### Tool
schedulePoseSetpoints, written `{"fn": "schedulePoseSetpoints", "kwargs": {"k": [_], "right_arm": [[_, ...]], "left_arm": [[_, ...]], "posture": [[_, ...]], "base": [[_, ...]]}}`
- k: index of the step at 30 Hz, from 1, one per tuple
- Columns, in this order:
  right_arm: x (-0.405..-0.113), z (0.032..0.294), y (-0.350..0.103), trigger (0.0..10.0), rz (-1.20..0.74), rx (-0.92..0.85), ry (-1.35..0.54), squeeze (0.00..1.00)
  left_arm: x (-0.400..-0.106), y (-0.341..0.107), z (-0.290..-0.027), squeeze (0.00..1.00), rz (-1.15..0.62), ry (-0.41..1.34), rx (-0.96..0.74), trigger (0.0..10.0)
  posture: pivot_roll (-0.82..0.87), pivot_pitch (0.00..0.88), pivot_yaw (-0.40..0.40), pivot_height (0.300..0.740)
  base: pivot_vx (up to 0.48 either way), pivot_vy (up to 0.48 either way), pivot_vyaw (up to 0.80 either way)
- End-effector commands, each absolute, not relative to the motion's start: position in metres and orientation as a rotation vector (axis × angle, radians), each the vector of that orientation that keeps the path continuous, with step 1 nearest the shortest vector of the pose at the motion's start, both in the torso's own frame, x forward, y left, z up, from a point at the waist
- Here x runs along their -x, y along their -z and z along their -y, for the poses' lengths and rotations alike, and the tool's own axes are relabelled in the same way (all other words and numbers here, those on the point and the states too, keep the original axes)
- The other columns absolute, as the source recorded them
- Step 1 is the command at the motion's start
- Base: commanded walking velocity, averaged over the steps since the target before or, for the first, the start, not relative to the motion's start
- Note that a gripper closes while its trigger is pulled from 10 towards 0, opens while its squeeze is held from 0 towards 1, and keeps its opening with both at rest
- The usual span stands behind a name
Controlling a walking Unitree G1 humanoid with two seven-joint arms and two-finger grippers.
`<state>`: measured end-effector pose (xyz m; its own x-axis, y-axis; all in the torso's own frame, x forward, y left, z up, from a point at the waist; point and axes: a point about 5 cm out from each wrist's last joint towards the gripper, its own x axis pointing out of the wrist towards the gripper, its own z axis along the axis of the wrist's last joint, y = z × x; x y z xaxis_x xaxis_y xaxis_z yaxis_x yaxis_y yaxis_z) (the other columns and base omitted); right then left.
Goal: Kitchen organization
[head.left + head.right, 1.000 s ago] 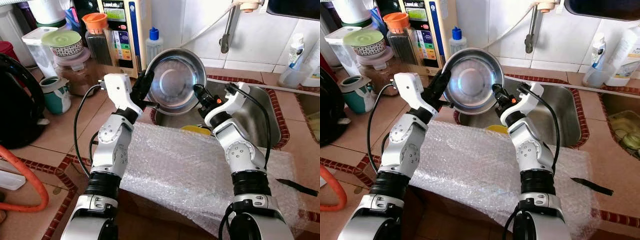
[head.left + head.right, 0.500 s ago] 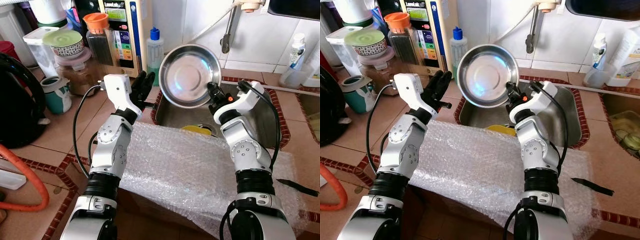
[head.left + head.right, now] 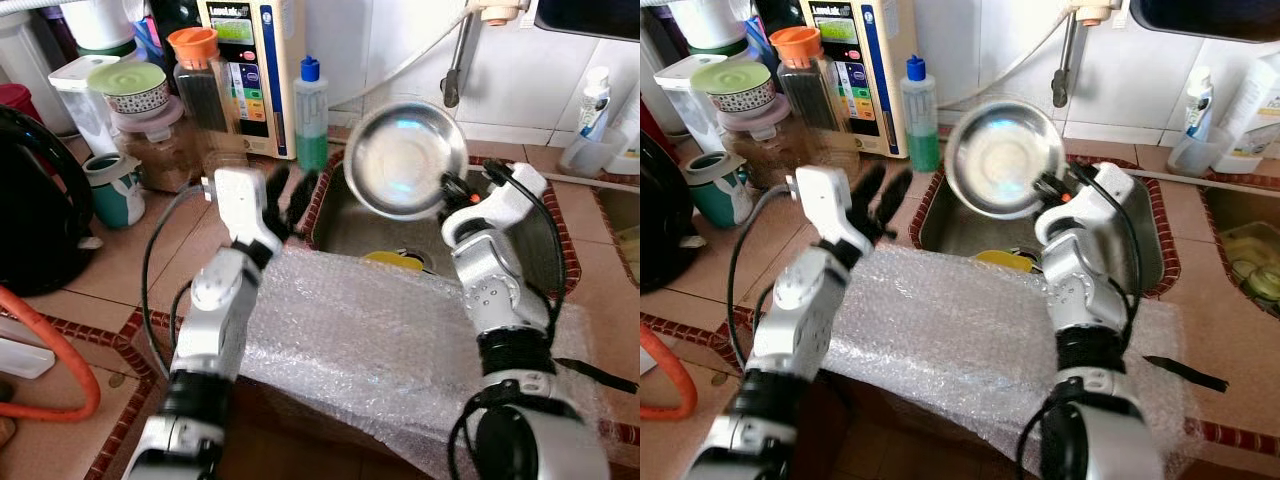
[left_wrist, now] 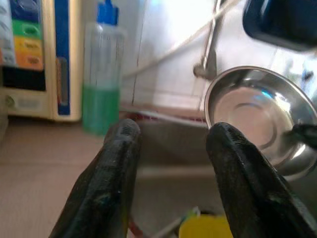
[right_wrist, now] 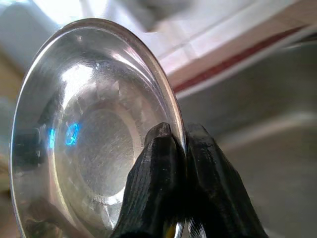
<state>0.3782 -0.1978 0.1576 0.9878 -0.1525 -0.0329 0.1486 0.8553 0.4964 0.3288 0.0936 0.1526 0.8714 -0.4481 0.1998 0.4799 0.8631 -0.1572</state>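
Two arms are reaching over the bubble wrap (image 3: 400, 340) toward the sink (image 3: 545, 235). The right gripper (image 5: 177, 144) is pinching the rim of the steel bowl (image 3: 405, 160), fingers clamped on either side of it, and is holding it tilted on edge in the air above the sink. The left gripper (image 3: 290, 195) is hovering beside the sink's edge with its fingers spread apart, gripping nothing, near a green soap bottle (image 3: 311, 115).
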Motion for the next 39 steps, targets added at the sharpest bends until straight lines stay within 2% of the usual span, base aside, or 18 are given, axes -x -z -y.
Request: {"fn": "schedulePoseSetpoints", "kwargs": {"k": [1,7,19,20,21,22,24,27,28,29,30,39], "right_arm": [[-0.383,0.203,-0.162,0.0,0.02,-0.465,0.199,0.0],[-0.382,0.222,-0.144,0.0,-0.042,-0.336,0.287,0.0],[-0.365,0.247,-0.109,0.0,-0.189,-0.2,0.399,0.0],[-0.365,0.247,-0.108,1.6,-0.191,-0.198,0.4,0.0],[-0.363,0.249,-0.106,5.3,-0.204,-0.186,0.406,0.0],[-0.362,0.25,-0.103,9.6,-0.219,-0.166,0.41,0.0],[-0.357,0.253,-0.095,10.0,-0.26,-0.144,0.414,0.0],[-0.355,0.252,-0.091,10.0,-0.286,-0.12,0.403,0.0],[-0.354,0.252,-0.089,10.0,-0.295,-0.106,0.399,0.6],[-0.354,0.252,-0.088,10.0,-0.301,-0.097,0.397,0.6],[-0.354,0.252,-0.087,10.0,-0.307,-0.083,0.394,1.0],[-0.354,0.244,-0.082,10.0,-0.336,-0.051,0.342,1.0]], "left_arm": [[-0.322,-0.151,-0.089,1.0,0.144,0.534,0.17,10.0],[-0.306,-0.132,-0.082,1.0,0.039,0.596,0.122,10.0],[-0.298,-0.126,-0.081,1.0,-0.007,0.625,0.061,10.0],[-0.298,-0.126,-0.081,1.0,-0.008,0.625,0.06,10.0],[-0.297,-0.126,-0.081,1.0,-0.01,0.626,0.051,10.0],[-0.297,-0.125,-0.082,1.0,-0.012,0.626,0.045,10.0],[-0.297,-0.125,-0.084,1.0,-0.016,0.624,0.036,10.0],[-0.298,-0.126,-0.085,1.0,-0.015,0.623,0.031,10.0],[-0.298,-0.127,-0.085,1.0,-0.015,0.621,0.029,10.0],[-0.298,-0.127,-0.085,1.0,-0.015,0.62,0.027,10.0],[-0.298,-0.127,-0.086,1.0,-0.015,0.618,0.026,10.0],[-0.294,-0.123,-0.088,1.0,-0.037,0.615,0.016,10.0]], "posture": [[0.1,0.0,0.077,0.74],[0.11,0.0,0.083,0.74],[0.12,0.0,0.104,0.74],[0.12,0.0,0.104,0.74],[0.13,0.0,0.107,0.74],[0.13,0.0,0.108,0.74],[0.13,0.0,0.11,0.74],[0.13,0.0,0.11,0.74],[0.14,0.0,0.109,0.74],[0.14,0.0,0.109,0.74],[0.14,0.0,0.108,0.74],[0.15,0.0,0.113,0.74]], "base": [[0.0,0.0,0.0],[0.0,0.0,0.0],[0.0,0.0,0.0],[0.0,0.0,0.0],[0.0,0.0,0.0],[0.0,0.0,0.0],[0.0,0.0,0.0],[0.0,0.0,0.0],[0.0,0.0,0.0],[0.0,0.0,0.0],[0.0,0.0,0.0],[0.0,0.0,0.0]]}}
